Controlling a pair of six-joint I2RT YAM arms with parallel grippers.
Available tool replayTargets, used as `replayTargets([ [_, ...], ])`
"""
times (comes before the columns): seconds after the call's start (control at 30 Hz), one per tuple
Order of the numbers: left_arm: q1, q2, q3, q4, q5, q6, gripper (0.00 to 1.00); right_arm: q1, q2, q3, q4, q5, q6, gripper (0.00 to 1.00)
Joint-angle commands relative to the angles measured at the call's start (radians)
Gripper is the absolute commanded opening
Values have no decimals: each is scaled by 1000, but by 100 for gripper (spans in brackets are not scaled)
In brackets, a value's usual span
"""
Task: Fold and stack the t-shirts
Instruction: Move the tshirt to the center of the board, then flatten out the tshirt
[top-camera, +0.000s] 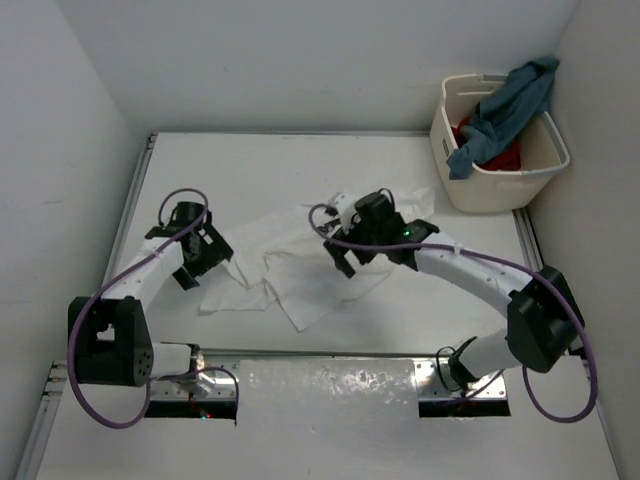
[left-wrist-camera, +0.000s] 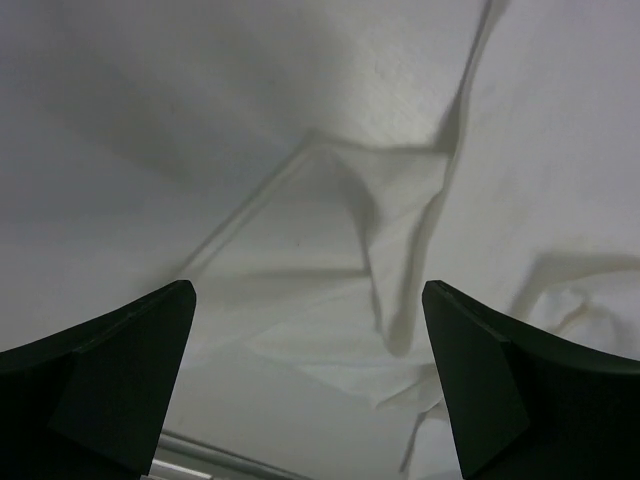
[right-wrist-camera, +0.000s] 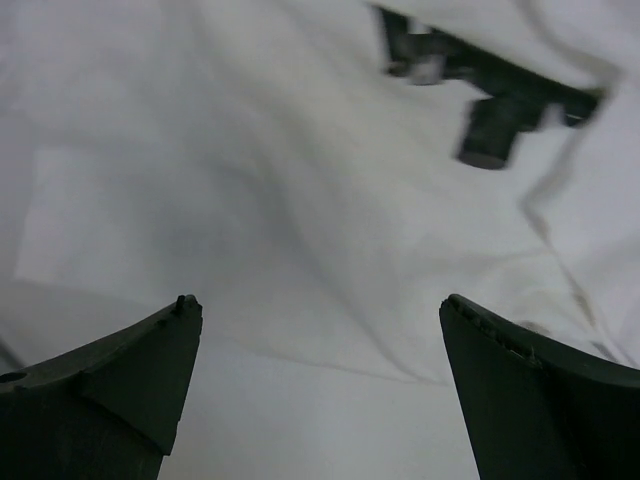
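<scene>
Lying rumpled on the pale table (top-camera: 250, 170), the white t-shirt (top-camera: 300, 275) spreads out flat but creased between the two arms, not folded in any tidy way. The left gripper (top-camera: 200, 272) hangs over the shirt's left edge with its fingers spread wide and nothing between them. From its own wrist camera the same gripper (left-wrist-camera: 308, 300) looks straight down on the cloth (left-wrist-camera: 340, 230), where a raised ridge of fabric runs away from the gap between the fingers and a loose corner lies just below it. The right gripper (top-camera: 352, 262) sits over the right part of the shirt, and it too stands wide open and grips nothing. In its wrist view the gripper (right-wrist-camera: 320, 305) has smooth white fabric (right-wrist-camera: 250, 180) under and ahead of it, with a bare strip of table nearer the fingers. I cannot tell whether either set of fingertips touches the cloth. Well beyond the right gripper, off to its far right, stands a cream laundry basket (top-camera: 545, 175). The blue-grey t-shirt (top-camera: 505, 110) hangs over the basket's rim, partly inside and partly trailing out, and the red t-shirt (top-camera: 503, 158) lies bunched inside beneath it.
</scene>
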Motion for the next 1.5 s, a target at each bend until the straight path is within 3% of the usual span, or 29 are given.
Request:
replayTargets([
  [0.0, -67, -66, -66, -65, 5, -112, 96, 143, 5, -13, -7, -123, -84, 99],
  [0.07, -69, -112, -111, -77, -7, -194, 95, 251, 17, -32, 54, -112, -112, 99],
  [0.2, -69, -193, -198, -116, -35, -343, 93, 356, 72, -49, 134, -158, -117, 99],
  [0.3, -66, -225, -221, -153, -105, -395, 92, 413, 149, -14, 127, -142, -141, 99],
  [0.43, -66, -231, -260, -121, -99, -405, 86, 462, 229, 26, 84, -66, -158, 97],
  [0.53, -66, -231, -300, -41, -87, -402, 74, 497, 269, 26, 91, -43, -157, 95],
  [0.67, -66, -212, -321, 53, -81, -393, 47, 563, 324, 23, 123, 41, -187, 93],
  [0.83, -64, -185, -358, 136, -70, -357, 24, 585, 401, 46, 153, 89, -172, 85],
  [0.87, -66, -181, -364, 151, -67, -353, 8, 586, 404, 42, 166, 104, -163, 85],
  [0.9, -66, -175, -366, 151, -68, -348, 1, 586, 407, 39, 169, 133, -158, 81],
  [1.07, -66, -193, -382, 166, -67, -339, 0, 583, 418, 13, 171, 159, -95, 73],
  [1.13, -66, -211, -386, 166, -67, -342, 0, 574, 415, 10, 169, 193, -83, 61],
  [1.43, -67, -235, -375, 168, -75, -337, 0, 484, 369, -66, 194, 132, -29, 32],
  [1.47, -67, -239, -375, 174, -73, -333, 0, 482, 367, -70, 199, 109, -31, 25],
])
